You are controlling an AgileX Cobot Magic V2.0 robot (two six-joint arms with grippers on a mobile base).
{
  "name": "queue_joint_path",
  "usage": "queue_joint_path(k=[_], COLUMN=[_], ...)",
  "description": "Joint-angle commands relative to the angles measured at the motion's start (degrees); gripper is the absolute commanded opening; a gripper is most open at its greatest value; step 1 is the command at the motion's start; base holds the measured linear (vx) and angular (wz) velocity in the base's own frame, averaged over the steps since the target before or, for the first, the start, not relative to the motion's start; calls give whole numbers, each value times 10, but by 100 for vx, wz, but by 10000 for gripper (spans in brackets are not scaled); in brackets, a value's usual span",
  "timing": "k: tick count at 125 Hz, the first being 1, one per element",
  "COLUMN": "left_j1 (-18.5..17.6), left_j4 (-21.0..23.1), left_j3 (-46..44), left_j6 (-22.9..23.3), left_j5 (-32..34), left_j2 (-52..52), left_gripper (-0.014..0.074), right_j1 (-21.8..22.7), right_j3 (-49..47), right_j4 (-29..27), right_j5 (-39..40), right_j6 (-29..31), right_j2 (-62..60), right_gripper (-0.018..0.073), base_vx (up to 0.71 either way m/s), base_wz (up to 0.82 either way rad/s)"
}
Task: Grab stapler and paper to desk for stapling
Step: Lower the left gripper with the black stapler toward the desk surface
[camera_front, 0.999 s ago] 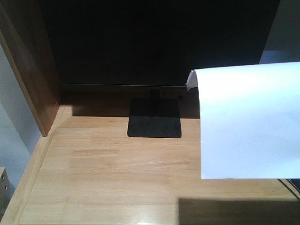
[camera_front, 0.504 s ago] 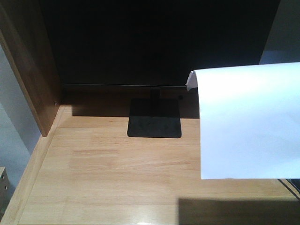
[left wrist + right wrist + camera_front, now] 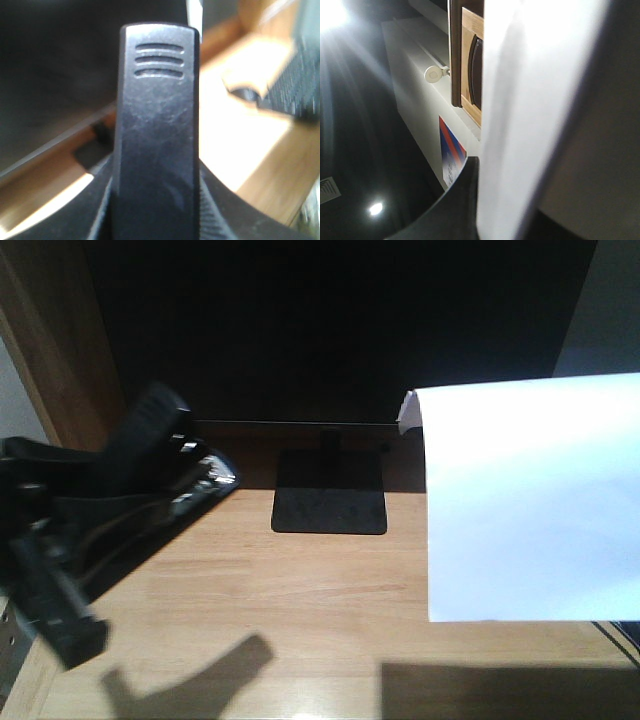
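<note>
Paper (image 3: pixel 530 500), right part beyond frame

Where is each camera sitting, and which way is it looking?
Front camera: high on the robot, looking down at the desk, monitor stand and paper; the left gripper shows, holding the stapler.
Left wrist camera: on the left arm, looking along the stapler, close up; dark gripper parts flank it.
Right wrist camera: on the right arm, looking along the paper's edge; a dark finger shows.
Shared: front and left wrist cameras both see stapler and desk.
</note>
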State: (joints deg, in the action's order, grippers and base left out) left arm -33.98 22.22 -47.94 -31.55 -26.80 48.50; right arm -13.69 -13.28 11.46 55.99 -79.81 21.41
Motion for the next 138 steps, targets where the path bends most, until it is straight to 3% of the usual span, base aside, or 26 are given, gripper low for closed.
queue_joint_path(k=[1,12,19,34,64,98,117,138], left_j1=[-2,-1,3,38,124,205,220,221], left_j4=[97,175,204,290,385,434,441,483], left_j3=[-18,-18,-18,-18,-18,-19,-20,-20], left_j6=[-92,-198,-241,-357,-508,-702,-799,-894], left_j5=[89,97,96,69,-23,-130,-179,-216], left_j2=[42,93,113,157,210,270,312,366], left_gripper=[-6,-6,-6,-6,-6,-6,-6,-6], right_j1=[-1,-1,-1,-1,-1,-1,-1,-1], right_j3=[-18,-18,-18,-18,-18,-18,-18,-18], right_j4=[-1,-1,-1,-1,-1,-1,-1,-1], right_j5=[23,23,23,23,23,23,23,23], right_j6=[4,4,4,4,4,4,4,4], right_j2=[5,5,5,5,5,5,5,5], right_gripper=[-7,-7,-7,-7,-7,-7,-7,-7], base_vx=[0,0,0,0,0,0,0,0], base_wz=[0,0,0,0,0,0,0,0])
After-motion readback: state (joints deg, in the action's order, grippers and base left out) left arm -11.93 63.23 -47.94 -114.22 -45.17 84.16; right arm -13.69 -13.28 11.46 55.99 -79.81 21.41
